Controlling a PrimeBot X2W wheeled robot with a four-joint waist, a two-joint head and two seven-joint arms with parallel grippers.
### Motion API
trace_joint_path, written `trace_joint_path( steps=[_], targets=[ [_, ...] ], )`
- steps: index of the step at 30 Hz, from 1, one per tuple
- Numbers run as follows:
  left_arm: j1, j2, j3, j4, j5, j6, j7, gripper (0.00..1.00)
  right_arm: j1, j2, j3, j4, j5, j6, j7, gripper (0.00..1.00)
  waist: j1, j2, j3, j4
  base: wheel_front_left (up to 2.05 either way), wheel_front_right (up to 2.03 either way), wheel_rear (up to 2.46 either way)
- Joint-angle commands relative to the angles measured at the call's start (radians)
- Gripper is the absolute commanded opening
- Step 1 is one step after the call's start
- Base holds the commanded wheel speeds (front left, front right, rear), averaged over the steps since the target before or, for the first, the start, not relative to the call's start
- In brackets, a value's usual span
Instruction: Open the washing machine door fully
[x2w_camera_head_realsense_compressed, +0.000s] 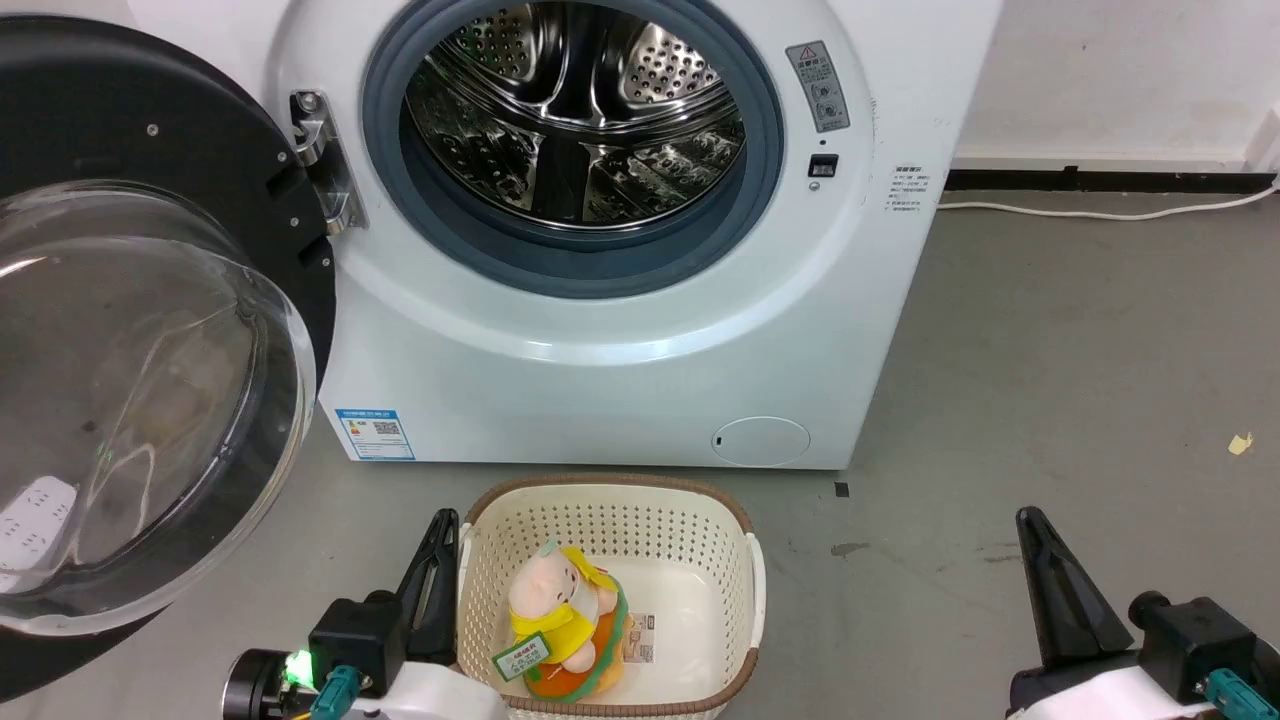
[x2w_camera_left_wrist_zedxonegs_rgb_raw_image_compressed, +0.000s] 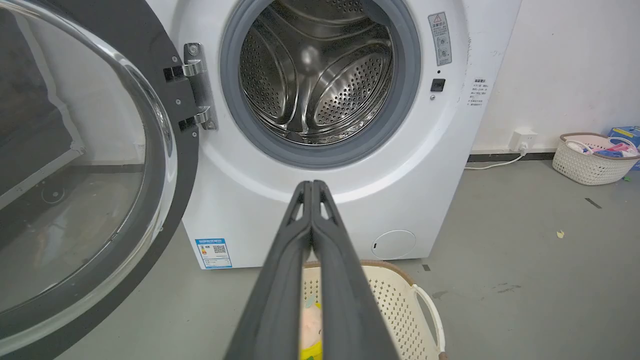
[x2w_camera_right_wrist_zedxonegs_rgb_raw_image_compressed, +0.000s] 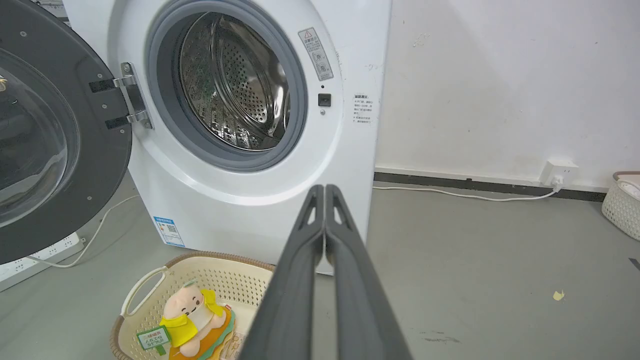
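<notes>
At the far left the washing machine door (x2w_camera_head_realsense_compressed: 150, 330) stands swung wide out from the cabinet, its inner face turned toward the robot: a black ring around a bulging clear glass bowl. It hangs from a metal hinge (x2w_camera_head_realsense_compressed: 325, 165) on the left edge of the opening, and neither gripper touches it. Through the glass a white power strip (x2w_camera_head_realsense_compressed: 35, 505) shows on the floor. Right of the hinge, the white front-loading washing machine (x2w_camera_head_realsense_compressed: 620, 380) shows its grey rubber ring (x2w_camera_head_realsense_compressed: 560, 270) and the perforated steel drum (x2w_camera_head_realsense_compressed: 575, 110) fully uncovered. A blue energy label (x2w_camera_head_realsense_compressed: 375, 433) sits at the cabinet's lower left and a small round white flap (x2w_camera_head_realsense_compressed: 760, 441) at its lower right. On the grey floor just in front of the machine sits a cream perforated laundry basket (x2w_camera_head_realsense_compressed: 610, 483) with a brown rim. A plush toy (x2w_camera_head_realsense_compressed: 560, 610) in a yellow top, with a green tag, lies inside it. The left gripper (x2w_camera_head_realsense_compressed: 447, 517) hangs just beside the basket's left rim, its two dark fingers pressed together on nothing; the left wrist view shows the tips (x2w_camera_left_wrist_zedxonegs_rgb_raw_image_compressed: 312, 184) meeting. Well to the right, the right gripper (x2w_camera_head_realsense_compressed: 1030, 515) hovers over bare floor, likewise clenched and empty, with its tips (x2w_camera_right_wrist_zedxonegs_rgb_raw_image_compressed: 325, 187) meeting in the right wrist view. Farther right, a white cable (x2w_camera_head_realsense_compressed: 1100, 212) runs along the skirting to a wall socket (x2w_camera_right_wrist_zedxonegs_rgb_raw_image_compressed: 560, 167), and a second basket (x2w_camera_left_wrist_zedxonegs_rgb_raw_image_compressed: 592, 160) stands by the wall.
</notes>
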Motion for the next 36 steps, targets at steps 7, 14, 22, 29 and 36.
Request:
trace_joint_path(
  steps=[7,14,22,29,36],
  targets=[
    [0.000,0.000,0.012,-0.011,0.012,-0.006,0.017,0.00,-0.013,0.001,0.004,-0.006,-0.013,0.000,0.017,0.00,-0.0001,0.0000,-0.001,-0.002,0.00,0.00,0.00],
    [0.000,0.000,0.022,-0.020,0.018,-0.008,0.035,0.00,-0.016,0.002,0.008,-0.009,-0.019,0.000,0.036,0.00,-0.0001,0.0000,-0.002,-0.004,0.00,0.00,0.00],
    [0.000,0.000,0.030,-0.027,0.022,-0.009,0.050,0.00,-0.019,0.002,0.010,-0.011,-0.023,0.000,0.050,0.00,-0.0001,0.0000,-0.002,-0.006,0.00,0.00,0.00],
    [0.000,0.000,0.038,-0.034,0.027,-0.011,0.064,0.00,-0.022,0.002,0.013,-0.013,-0.027,0.000,0.065,0.00,-0.0001,0.0000,-0.003,-0.008,0.00,0.00,0.00],
    [0.000,0.000,0.046,-0.041,0.031,-0.012,0.078,0.00,-0.025,0.002,0.015,-0.015,-0.032,0.001,0.079,0.00,-0.0001,0.0000,-0.004,-0.009,0.00,0.00,0.00]
  ],
)
